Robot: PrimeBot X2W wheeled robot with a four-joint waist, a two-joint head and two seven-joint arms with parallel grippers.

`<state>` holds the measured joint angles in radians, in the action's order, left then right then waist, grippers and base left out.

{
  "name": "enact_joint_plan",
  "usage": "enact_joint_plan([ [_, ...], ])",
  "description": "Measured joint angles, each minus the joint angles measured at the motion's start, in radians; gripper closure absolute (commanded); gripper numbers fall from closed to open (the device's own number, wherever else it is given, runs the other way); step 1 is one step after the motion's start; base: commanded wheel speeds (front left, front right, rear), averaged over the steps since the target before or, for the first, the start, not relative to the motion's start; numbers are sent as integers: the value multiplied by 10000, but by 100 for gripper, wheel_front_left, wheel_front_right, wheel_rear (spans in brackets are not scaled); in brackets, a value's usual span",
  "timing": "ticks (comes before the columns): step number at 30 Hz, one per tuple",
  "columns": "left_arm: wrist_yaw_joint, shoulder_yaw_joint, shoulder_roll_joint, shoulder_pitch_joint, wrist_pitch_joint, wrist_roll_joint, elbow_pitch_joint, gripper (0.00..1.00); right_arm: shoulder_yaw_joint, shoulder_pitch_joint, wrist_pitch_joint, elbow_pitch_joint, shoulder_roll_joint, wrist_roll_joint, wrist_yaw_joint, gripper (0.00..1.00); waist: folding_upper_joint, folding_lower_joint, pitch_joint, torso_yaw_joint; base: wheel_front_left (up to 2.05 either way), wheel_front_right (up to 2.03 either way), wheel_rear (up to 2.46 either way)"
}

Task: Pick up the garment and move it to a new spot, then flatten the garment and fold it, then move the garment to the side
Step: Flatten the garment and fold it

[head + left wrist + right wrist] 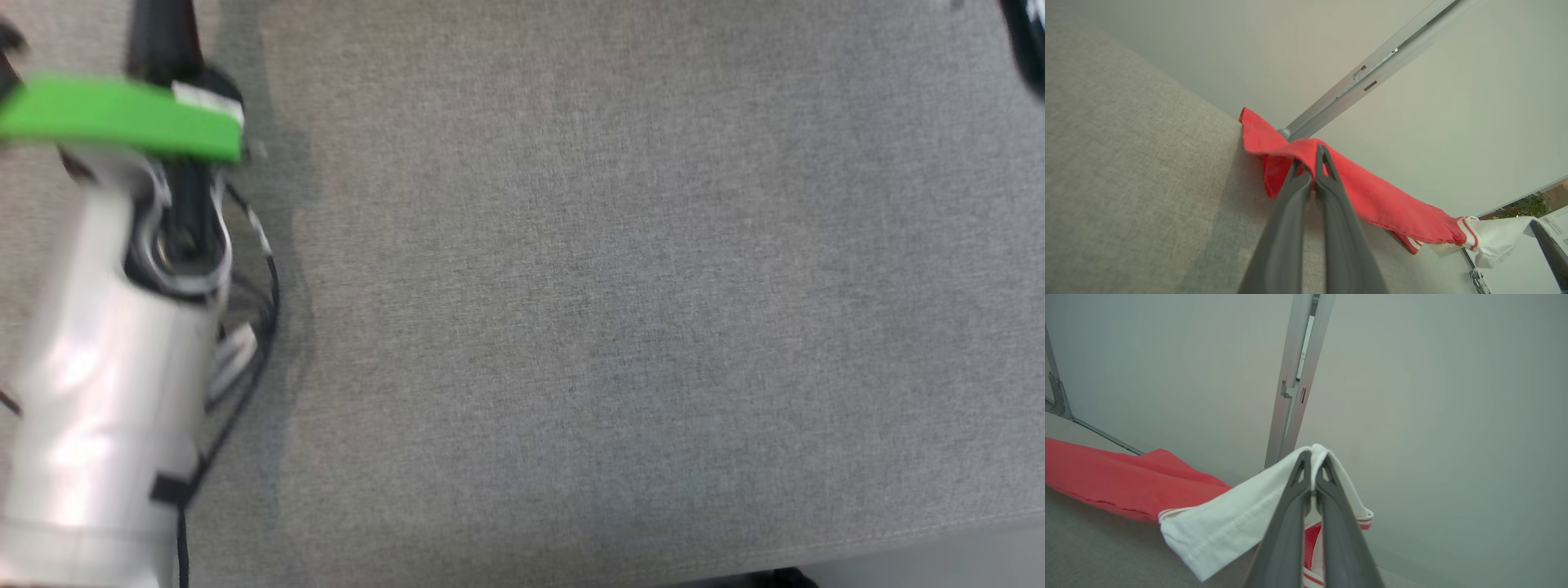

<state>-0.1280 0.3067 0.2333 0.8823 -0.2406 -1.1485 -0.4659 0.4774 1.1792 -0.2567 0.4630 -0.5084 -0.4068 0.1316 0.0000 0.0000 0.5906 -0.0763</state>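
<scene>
left pincer (pixel 1311 158) pinched red part of shirt (pixel 1372 196), right pincer (pixel 1314 458) pinched white sleeve (pixel 1229 522); stretched between, probably for laying flat.

The surface (pixel 620 327) is covered with grey woven fabric, flat and without wrinkles. In the head view its near edge runs along the bottom right, and a pale floor (pixel 939 555) lies beyond it. At the far edge, close to a pale wall (pixel 1453 102), the red part of the garment (pixel 1372 192) touches the fabric.
</scene>
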Motion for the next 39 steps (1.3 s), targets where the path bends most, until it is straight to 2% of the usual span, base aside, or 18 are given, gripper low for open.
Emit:
enact_joint_plan([
  [2, -8, 226, 81, -818, -58, -249, 71, 100, 297, -750, 345, -71, -360, -546, 0, 100, 1, 0, -266, 75, 0, 0, 0],
  [6, -13, 834, 428, -2388, -117, -387, 332, 100, 240, -2540, 1538, -320, -871, -1714, 0, 100, 1, -1, -949, 216, 0, 0, 0],
  [10, -15, 1574, 771, -3777, -130, -280, 608, 100, -550, -4615, 3049, -844, -1076, -2694, 0, 100, 1, -1, -1714, 333, 0, 0, 0],
  [15, -15, 2196, 1078, -4966, -142, -115, 800, 100, -2017, -7203, 4828, -2073, -976, -3026, 2, 100, 0, -1, -2688, 446, 0, 0, 0],
  [17, 12, 2401, 1135, -5265, -146, 81, 830, 100, -2738, -8133, 5463, -2564, -708, -2941, 0, 100, 1, -1, -3030, 476, 0, 0, 0],
  [20, 278, 2554, 1266, -5658, -144, 324, 911, 100, -3670, -9486, 6617, -3511, -71, -2568, 0, 100, 1, -2, -3509, 508, 0, 0, 0],
  [26, 970, 2426, 1442, -6488, -161, 445, 1275, 100, -5239, -11836, 9154, -5434, 1593, -1825, 0, 100, 1, -1, -4235, 513, 0, 0, 0],
  [29, 1204, 2330, 1509, -6838, -171, 483, 1452, 100, -5628, -12589, 10140, -6199, 2385, -1555, 0, 100, 0, -2, -4434, 484, 0, 0, 0],
  [34, 1638, 2433, 1515, -7226, -56, 585, 1684, 100, -6021, -13227, 11212, -6947, 3248, -1221, -2, 100, 0, -2, -4530, 389, 0, 0, 0],
  [39, 2332, 2416, 1716, -7837, 194, 571, 1990, 100, -6272, -13429, 11714, -7501, 3710, -779, -2, 100, 0, -2, -4570, 313, 0, 0, 0],
])
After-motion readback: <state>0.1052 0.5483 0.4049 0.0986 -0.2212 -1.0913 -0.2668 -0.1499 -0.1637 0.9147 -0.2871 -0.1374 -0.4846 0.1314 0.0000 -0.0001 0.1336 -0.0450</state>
